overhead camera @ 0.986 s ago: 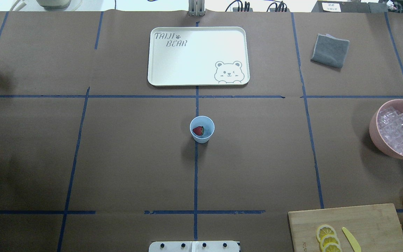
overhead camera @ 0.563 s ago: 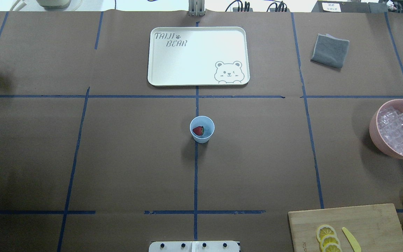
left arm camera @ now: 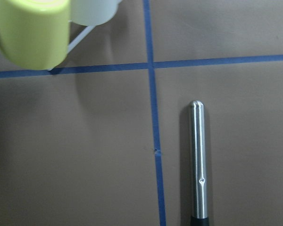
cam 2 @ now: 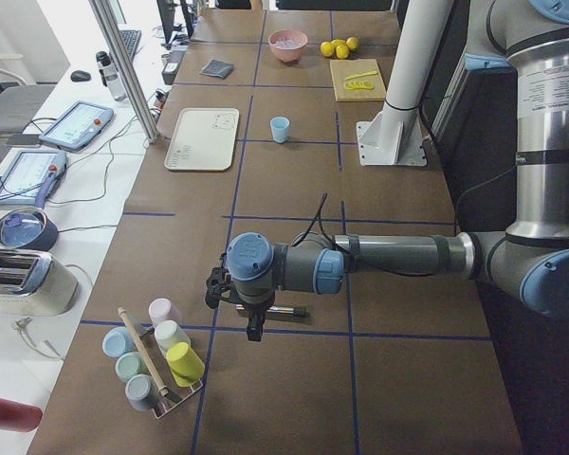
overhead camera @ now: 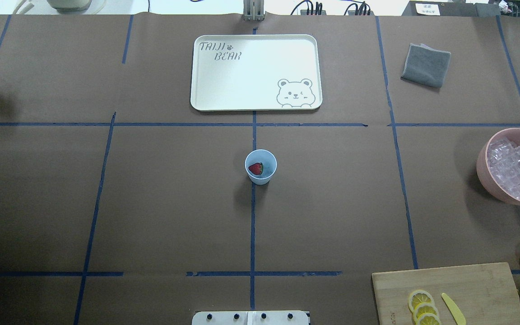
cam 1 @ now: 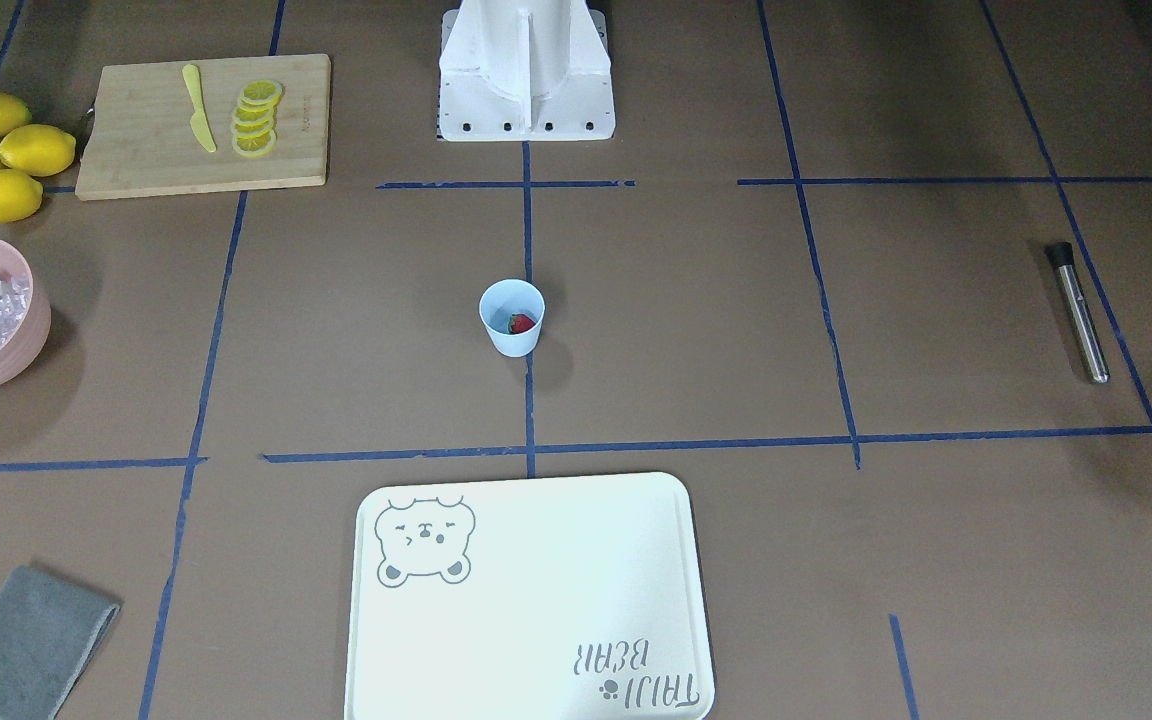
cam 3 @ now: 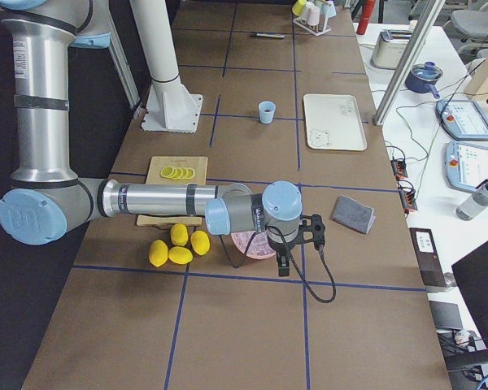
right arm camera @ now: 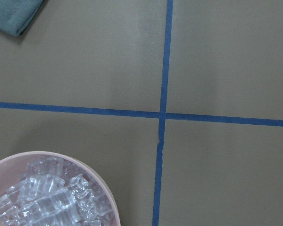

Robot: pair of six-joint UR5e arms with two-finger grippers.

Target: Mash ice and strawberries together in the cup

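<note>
Bamboo cutting board (cam 1: 136,150) nearest the base on the right, bearing one yellow knife (cam 1: 198,122) and a row of lemon slices (cam 1: 256,118); four whole lemons (cam 1: 11,150) just beside. Further out, mid-table on a blue tape line: one pale blue cup (overhead camera: 260,179), upright, holding one strawberry (overhead camera: 255,169), well apart from all else. Level with it, at the right edge, one pink bowl (overhead camera: 481,167) heaped with ice (overhead camera: 515,174); at the left edge, one steel rod (cam 1: 1079,315) lying flat. Near the bowl, right gripper (cam 3: 283,264) hanging; above the rod, left gripper (cam 2: 254,327). Both are wide open. Farthest: one white tray (overhead camera: 255,72), one folded grey cloth (overhead camera: 426,64).
</note>
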